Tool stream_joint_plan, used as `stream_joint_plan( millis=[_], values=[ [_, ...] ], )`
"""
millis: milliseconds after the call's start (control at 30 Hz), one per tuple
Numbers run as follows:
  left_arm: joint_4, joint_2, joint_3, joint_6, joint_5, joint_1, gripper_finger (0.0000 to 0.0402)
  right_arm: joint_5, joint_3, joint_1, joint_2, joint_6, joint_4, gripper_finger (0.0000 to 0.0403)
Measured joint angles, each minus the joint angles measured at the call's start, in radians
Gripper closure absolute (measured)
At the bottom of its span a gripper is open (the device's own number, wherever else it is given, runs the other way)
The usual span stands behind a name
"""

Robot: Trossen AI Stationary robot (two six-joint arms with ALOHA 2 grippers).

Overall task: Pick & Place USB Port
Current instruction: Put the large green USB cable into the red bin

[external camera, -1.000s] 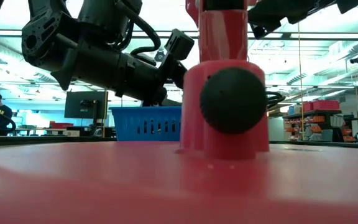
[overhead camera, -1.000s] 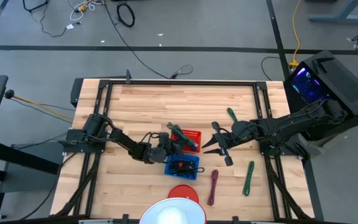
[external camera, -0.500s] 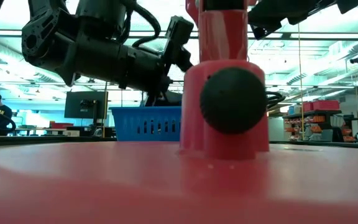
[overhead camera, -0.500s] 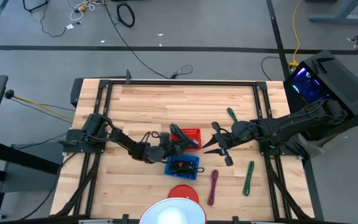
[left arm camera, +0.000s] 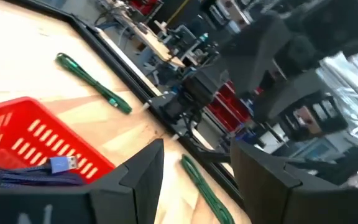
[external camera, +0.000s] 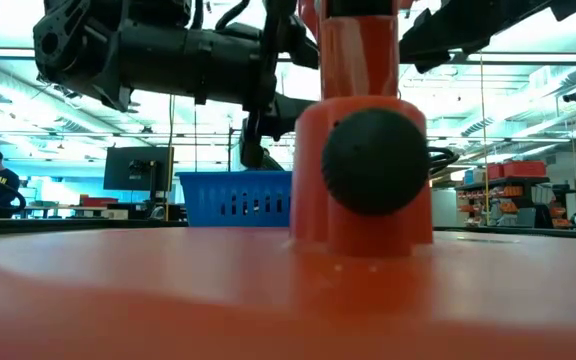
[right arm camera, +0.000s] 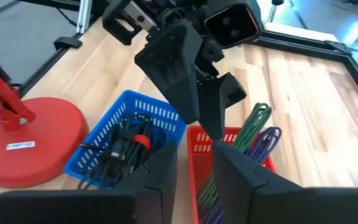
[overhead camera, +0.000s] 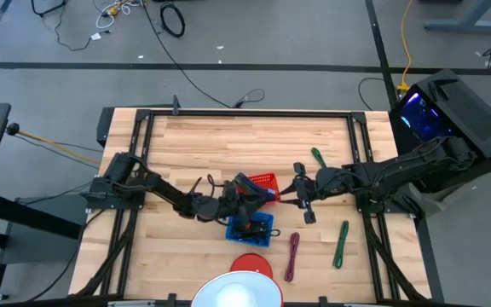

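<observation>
Left gripper [overhead camera: 244, 189] hangs over red plastic mesh basket [overhead camera: 263, 182], fingers partly open w/ nothing held. Blue-tipped USB cable [left arm camera: 61, 164] lies inside that basket. Right gripper [overhead camera: 302, 197] waits nearby, half open, empty. Best approach: centre on plug, descend straight, avoid rim.

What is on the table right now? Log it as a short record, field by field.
left gripper: open, above the two baskets
right gripper: beside the red basket, holds nothing visible
red basket: holds green and purple cables
blue basket: holds black cables
loose cables: purple cable and green cable on the table
red stand: at the near edge
</observation>
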Motion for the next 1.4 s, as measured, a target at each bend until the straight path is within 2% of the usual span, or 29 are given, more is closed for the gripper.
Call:
stream_joint_plan(
  millis=[67, 200, 267, 433, 567, 733, 967, 1100, 1400],
  values=[
    [0.005, 0.0, 0.0, 0.029, 0.003, -0.008, 0.0211, 0.025, 0.0, -0.001, 0.0, 0.004, -0.005, 0.0301],
    [0.008, 0.0, 0.0, 0.101, 0.015, -0.021, 0.0211, 0.294, 0.0, -0.03, 0.0, 0.062, -0.115, 0.0301],
    [0.01, -0.003, 0.0, 0.134, 0.026, -0.026, 0.0211, 0.394, 0.0, -0.06, 0.0, 0.119, -0.211, 0.0301],
    [-0.018, -0.092, -0.026, 0.262, 0.033, -0.03, 0.0211, 0.475, 0.0, -0.158, 0.0, 0.22, -0.381, 0.0299],
    [-0.104, -0.233, -0.113, 0.311, 0.024, -0.032, 0.0211, 0.461, -0.035, -0.262, 0.0, 0.237, -0.403, 0.0289],
    [-0.227, -0.414, -0.248, 0.31, -0.047, -0.054, 0.0211, 0.4, -0.115, -0.415, 0.0, 0.265, -0.387, 0.0267],
    [-0.242, -0.594, -0.412, 0.31, -0.116, -0.099, 0.0211, 0.286, -0.158, -0.602, -0.002, 0.318, -0.372, 0.0225],
    [-0.243, -0.634, -0.466, 0.309, -0.141, -0.119, 0.0211, 0.204, -0.177, -0.639, -0.002, 0.363, -0.375, 0.0206],
    [-0.244, -0.636, -0.502, 0.284, -0.148, -0.126, 0.0211, 0.206, -0.253, -0.649, -0.002, 0.451, -0.421, 0.0195]
  ],
)
